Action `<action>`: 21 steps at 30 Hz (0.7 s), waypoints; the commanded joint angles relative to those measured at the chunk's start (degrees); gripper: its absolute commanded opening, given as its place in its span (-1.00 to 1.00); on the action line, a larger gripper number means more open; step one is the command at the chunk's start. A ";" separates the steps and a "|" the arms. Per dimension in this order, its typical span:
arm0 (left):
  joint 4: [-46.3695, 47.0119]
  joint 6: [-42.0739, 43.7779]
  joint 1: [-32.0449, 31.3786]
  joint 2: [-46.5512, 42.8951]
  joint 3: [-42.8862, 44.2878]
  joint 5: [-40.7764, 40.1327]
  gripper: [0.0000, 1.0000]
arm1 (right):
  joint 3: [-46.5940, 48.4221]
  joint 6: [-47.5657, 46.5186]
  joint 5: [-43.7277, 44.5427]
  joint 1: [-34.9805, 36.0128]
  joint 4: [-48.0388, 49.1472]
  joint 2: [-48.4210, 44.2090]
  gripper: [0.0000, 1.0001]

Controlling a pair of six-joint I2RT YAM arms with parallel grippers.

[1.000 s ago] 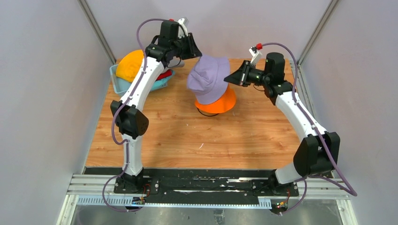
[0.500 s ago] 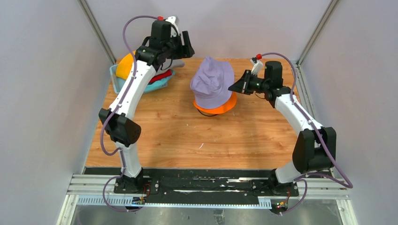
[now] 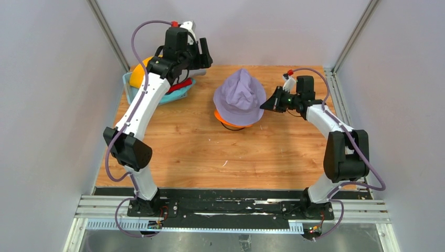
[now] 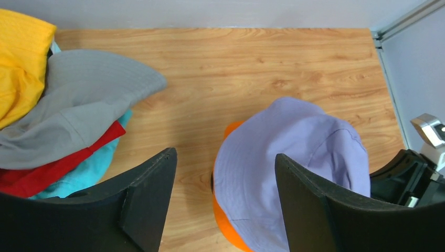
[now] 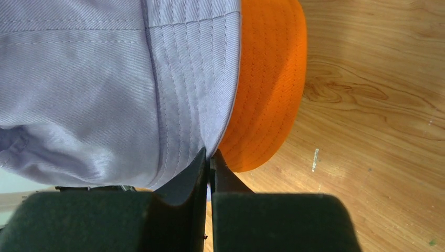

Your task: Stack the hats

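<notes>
**Lavender hat** (image 3: 240, 97): sits crown-up over the orange hat (image 5: 267, 94) at the far middle of the table (image 3: 199, 152). The orange brim shows below its near-left and right edges.

**Right gripper** (image 5: 210, 157): fingers are pressed almost together on the right edge of the lavender brim, with the cloth pinched between them. The orange brim lies just beside them.

**Left gripper** (image 3: 205, 52): fingers are spread wide and hold nothing. It is raised at the far side, just left of the stacked pair.

**Light blue basket** (image 3: 129, 93): stands near the left gripper and holds a heap made up of the yellow hat (image 3: 139, 73), grey hat (image 4: 78, 100), red hat (image 4: 47, 170) and teal hat (image 4: 86, 173).

**Surface:** wood-grain tabletop.

**Surround:** plain grey walls (image 3: 52, 115) on three sides.
</notes>
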 commanded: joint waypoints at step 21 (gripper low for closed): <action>21.05 -4.56 0.02 -3.11 -24.30 6.21 0.47 | 8.06 -2.97 2.24 -1.45 -3.08 8.92 -0.99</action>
